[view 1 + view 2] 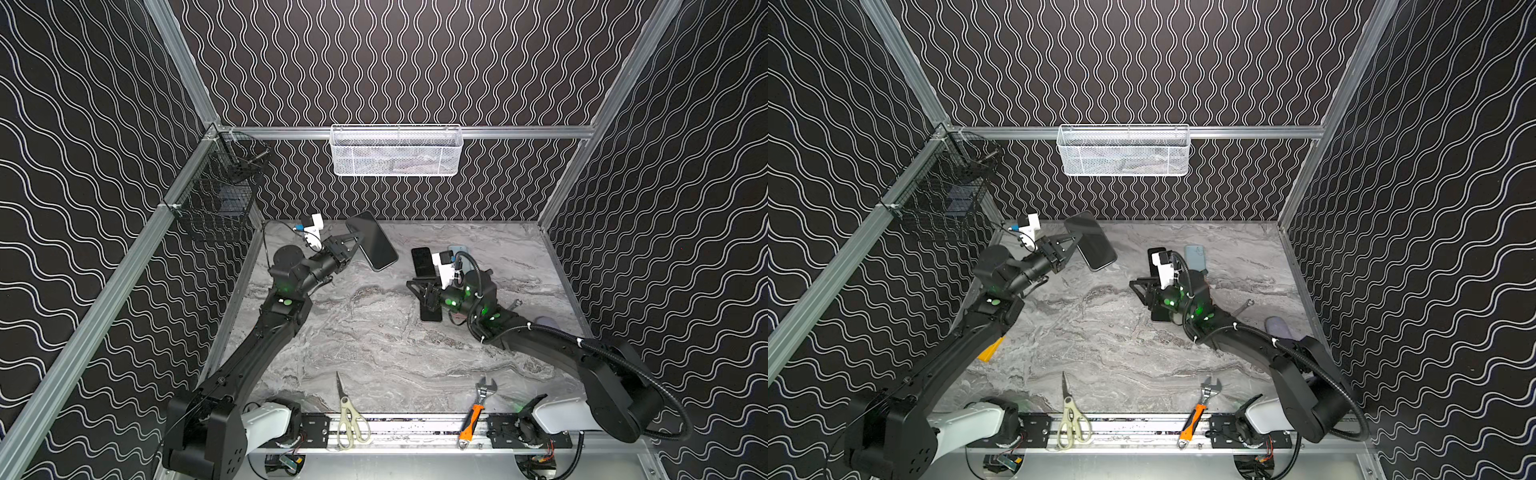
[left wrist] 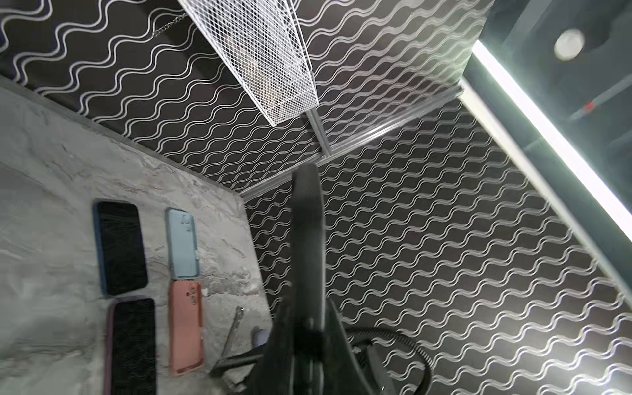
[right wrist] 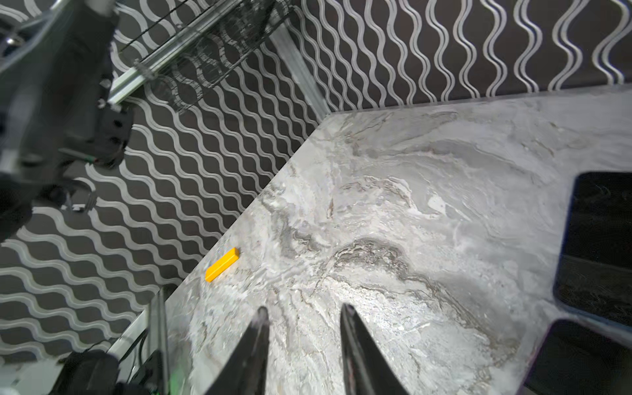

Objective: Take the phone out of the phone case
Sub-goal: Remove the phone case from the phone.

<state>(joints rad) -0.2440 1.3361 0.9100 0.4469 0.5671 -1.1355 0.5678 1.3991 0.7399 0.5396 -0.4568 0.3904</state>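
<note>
My left gripper [image 1: 352, 242] is shut on the edge of a black phone [image 1: 372, 241], holding it tilted in the air near the back left; I cannot tell whether a case is on it. The left wrist view shows that phone [image 2: 307, 239] edge-on between the fingers. On the table lie a dark-screened phone in a blue case [image 2: 121, 246], one in a purple case [image 2: 133, 345], a light blue case [image 2: 183, 242] and a pink case [image 2: 188, 328]. My right gripper [image 3: 304, 311] hovers open over bare table beside the two dark phones, holding nothing.
Scissors [image 1: 349, 415] and an orange-handled wrench [image 1: 473, 415] lie at the front edge. A yellow block [image 3: 222, 263] sits by the left wall. A white mesh basket [image 1: 395, 149] hangs on the back wall, a black wire basket [image 1: 220, 195] on the left wall.
</note>
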